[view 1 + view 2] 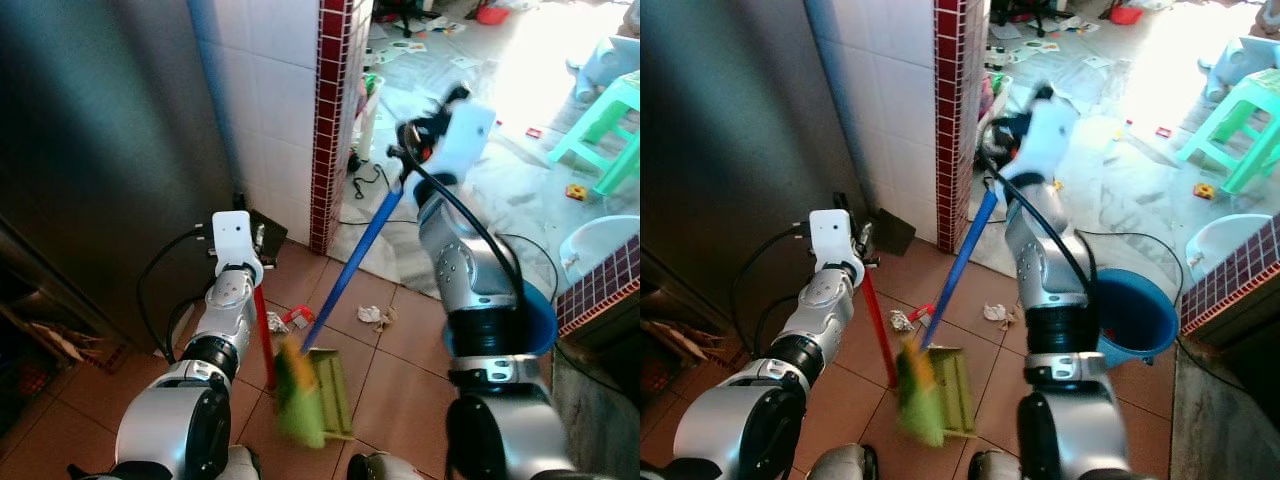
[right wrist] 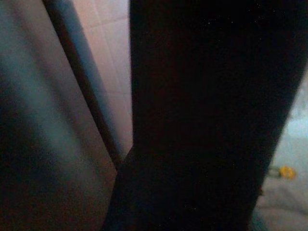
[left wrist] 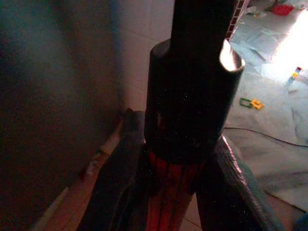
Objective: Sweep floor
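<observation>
Underfoot, a floor (image 1: 400,390) of reddish-brown tiles, giving way past a red-tiled pillar (image 1: 333,120) to a pale, sunlit floor strewn with toys and papers. To the robot's left, a big dark metal cabinet (image 1: 100,150) beside a white tiled wall (image 1: 265,110). At the right, tucked behind the right arm, a blue bucket (image 1: 1140,315); farther off, a green plastic stool (image 1: 610,130). Raised high in front, right gripper (image 1: 412,140), seemingly wrapped round the top of a blue broom handle (image 1: 350,265), though too dark in the right wrist view to tell how the fingers stand. Slanting down from there to a blurred green broom head (image 1: 300,405) on the tiles between the two arms, right against a green dustpan (image 1: 335,395). Lower, left gripper (image 3: 173,192) clamped tight on a red dustpan handle (image 1: 264,330), standing nearly upright. Just beyond the broom head, crumpled paper scraps (image 1: 372,314) and a small red-and-white wrapper (image 1: 290,320) lying on the tiles.
</observation>
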